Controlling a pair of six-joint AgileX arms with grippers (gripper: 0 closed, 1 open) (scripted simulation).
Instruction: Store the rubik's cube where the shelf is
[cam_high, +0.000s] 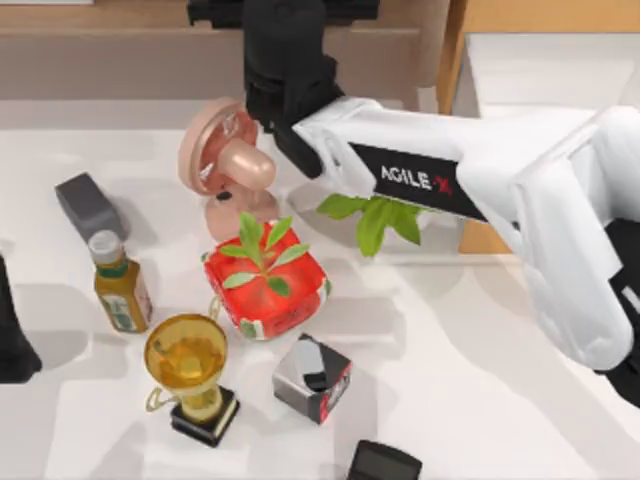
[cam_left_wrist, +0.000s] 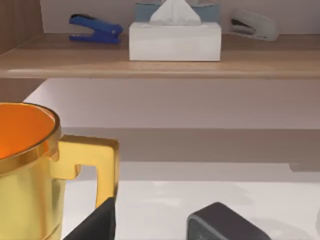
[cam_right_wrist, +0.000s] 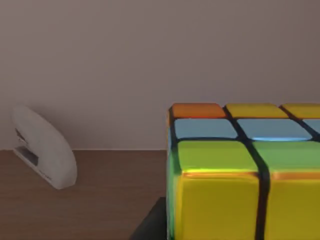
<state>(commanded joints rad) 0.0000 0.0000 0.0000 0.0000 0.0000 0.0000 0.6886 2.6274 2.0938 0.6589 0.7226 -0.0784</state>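
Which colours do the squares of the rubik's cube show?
Orange, yellow, light blue and green on the rubik's cube, best in the right wrist view.

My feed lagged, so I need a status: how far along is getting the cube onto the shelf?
Mostly done. The right arm reaches across the table to the shelf at the back. In the right wrist view the cube is close before the camera, over the brown board, near a white stapler. Whether it rests there is unclear. Left: release and withdraw. The left arm is parked at the table's left edge.
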